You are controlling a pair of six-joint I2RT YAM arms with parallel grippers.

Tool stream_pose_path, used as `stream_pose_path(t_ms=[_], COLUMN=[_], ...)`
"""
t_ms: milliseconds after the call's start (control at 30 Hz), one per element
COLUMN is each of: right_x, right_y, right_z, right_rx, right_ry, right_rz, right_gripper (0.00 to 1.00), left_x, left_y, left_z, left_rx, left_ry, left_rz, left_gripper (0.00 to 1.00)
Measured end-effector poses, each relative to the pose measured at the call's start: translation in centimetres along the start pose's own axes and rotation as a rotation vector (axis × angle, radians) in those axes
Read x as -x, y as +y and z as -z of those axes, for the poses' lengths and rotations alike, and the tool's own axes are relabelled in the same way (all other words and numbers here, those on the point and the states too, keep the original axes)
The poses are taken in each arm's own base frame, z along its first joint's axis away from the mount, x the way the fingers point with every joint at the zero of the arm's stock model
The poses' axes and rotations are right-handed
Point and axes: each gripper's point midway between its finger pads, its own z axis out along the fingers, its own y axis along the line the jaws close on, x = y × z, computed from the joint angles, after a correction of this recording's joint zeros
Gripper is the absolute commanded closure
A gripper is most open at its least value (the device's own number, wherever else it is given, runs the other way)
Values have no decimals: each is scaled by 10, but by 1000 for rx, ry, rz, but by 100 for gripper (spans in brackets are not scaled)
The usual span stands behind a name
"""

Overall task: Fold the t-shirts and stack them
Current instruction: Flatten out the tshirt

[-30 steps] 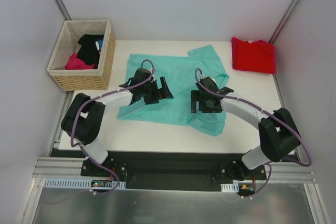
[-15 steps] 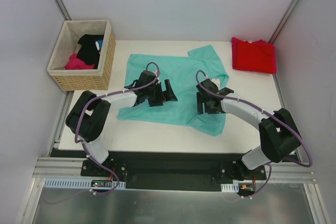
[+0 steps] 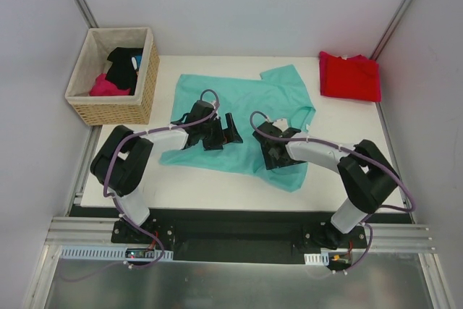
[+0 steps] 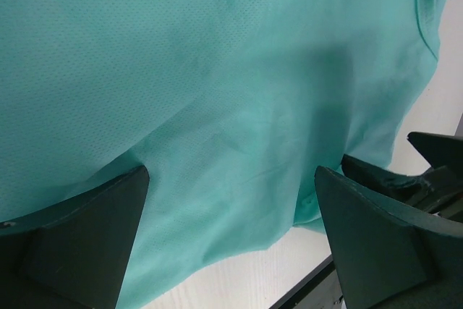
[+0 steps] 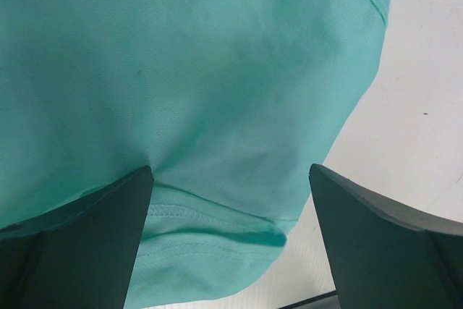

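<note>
Now the right arm has swung inward and nearer, so the right gripper (image 3: 269, 153) hangs low over the near hem of the teal t-shirt (image 3: 239, 95), which lies spread across the middle of the table (image 3: 217, 186). The left gripper (image 3: 224, 132) has barely shifted over the cloth's middle. Both pincers stand wide, holding nothing — a first pinch looks close. Forearms reach in from either side, wrists tipped down. The red t-shirt (image 3: 350, 76) sits folded at the far right corner.
</note>
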Motion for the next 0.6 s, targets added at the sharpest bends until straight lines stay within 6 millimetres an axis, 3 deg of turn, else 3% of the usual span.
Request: stream_pose_path(t_ms=[333, 600], right_x=[-28, -45], right_y=[28, 28], right_z=[27, 65], right_rx=[10, 29], right_ry=[-9, -47], right_rz=[102, 131], right_gripper=[5, 5], left_x=[0, -3], left_y=[0, 1], left_z=[0, 3], left_rx=[-3, -9], left_ry=[-4, -10], left_rz=[-2, -1], left_gripper=[1, 1])
